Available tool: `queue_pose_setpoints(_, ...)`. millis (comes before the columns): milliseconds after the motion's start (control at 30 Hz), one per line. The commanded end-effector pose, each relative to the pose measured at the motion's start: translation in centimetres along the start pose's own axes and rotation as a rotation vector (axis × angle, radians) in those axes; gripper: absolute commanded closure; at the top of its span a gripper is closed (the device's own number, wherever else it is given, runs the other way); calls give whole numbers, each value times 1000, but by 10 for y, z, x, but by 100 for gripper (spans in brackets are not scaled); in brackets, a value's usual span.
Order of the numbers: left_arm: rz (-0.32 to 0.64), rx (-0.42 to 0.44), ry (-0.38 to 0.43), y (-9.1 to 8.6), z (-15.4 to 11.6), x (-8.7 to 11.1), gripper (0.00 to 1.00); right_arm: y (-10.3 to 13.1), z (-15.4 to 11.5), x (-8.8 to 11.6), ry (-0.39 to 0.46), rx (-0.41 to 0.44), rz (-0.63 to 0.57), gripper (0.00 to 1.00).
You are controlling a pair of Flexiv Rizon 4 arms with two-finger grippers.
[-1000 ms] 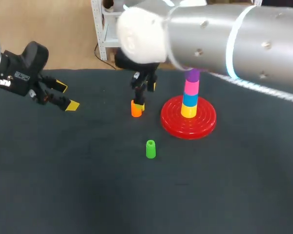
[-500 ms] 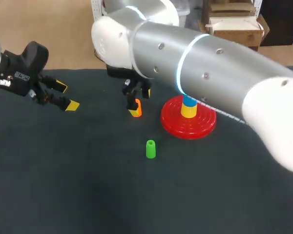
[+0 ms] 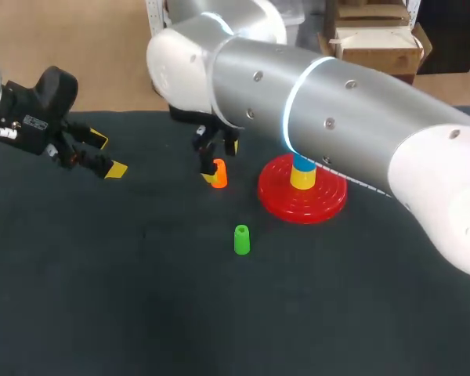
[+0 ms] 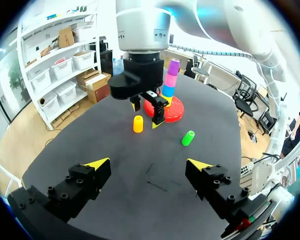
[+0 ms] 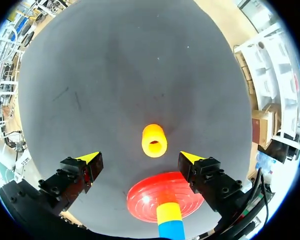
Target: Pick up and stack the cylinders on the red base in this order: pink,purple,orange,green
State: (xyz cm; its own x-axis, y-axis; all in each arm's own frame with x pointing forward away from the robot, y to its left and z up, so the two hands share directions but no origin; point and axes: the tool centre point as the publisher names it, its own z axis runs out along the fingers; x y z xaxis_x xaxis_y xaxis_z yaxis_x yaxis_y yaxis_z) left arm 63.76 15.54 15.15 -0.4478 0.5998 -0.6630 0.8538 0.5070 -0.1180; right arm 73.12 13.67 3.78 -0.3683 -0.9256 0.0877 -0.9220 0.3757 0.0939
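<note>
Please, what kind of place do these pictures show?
Likely a robot test bench: left gripper and right gripper over a dark table holding a red base, an orange cylinder and a green cylinder.

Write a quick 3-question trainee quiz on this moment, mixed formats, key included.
1. True or false: the right gripper is shut on the orange cylinder.
2. Which cylinder tops the stack on the red base? A pink, B purple, C blue.
3. Fill in: the left gripper has its fingers ___.

Key:
1. False. Its fingers stand apart on either side, not touching the cylinder.
2. B, the purple cylinder, seen in the left wrist view.
3. open
</note>
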Motion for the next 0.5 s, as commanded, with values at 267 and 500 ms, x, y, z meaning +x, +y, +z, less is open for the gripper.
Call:
queue_pose_setpoints(267,0,2,6,2,1,-1,0,-3,5,-13,16,-9,-6,20)
queue_pose_setpoints(500,0,2,6,2,1,-1,0,-7,6,-15,13,-6,6,26)
